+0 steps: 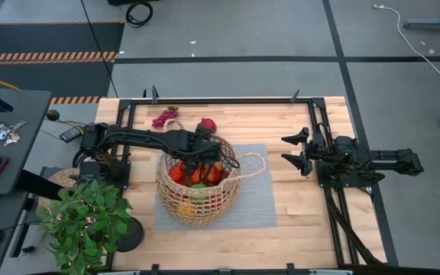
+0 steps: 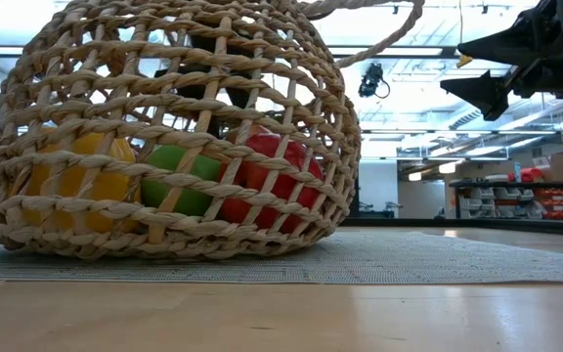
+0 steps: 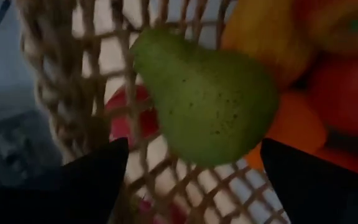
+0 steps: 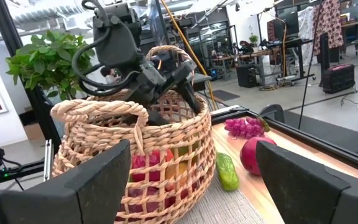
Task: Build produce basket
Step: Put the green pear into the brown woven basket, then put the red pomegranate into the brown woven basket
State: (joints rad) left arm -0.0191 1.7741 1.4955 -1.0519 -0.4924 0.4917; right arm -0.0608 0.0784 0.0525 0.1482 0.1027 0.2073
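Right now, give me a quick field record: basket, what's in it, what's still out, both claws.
basket: wicker basket on grey mat, upright
in basket: green pear, plus red, orange and yellow pieces
still on table: grape bunch, dark red fruit, small green vegetable, all beside the basket
left claw: inside the basket mouth, open, pear lies loose between its fingers
right claw: open, empty, parked clear of the basket to its right
other: potted plant at table corner
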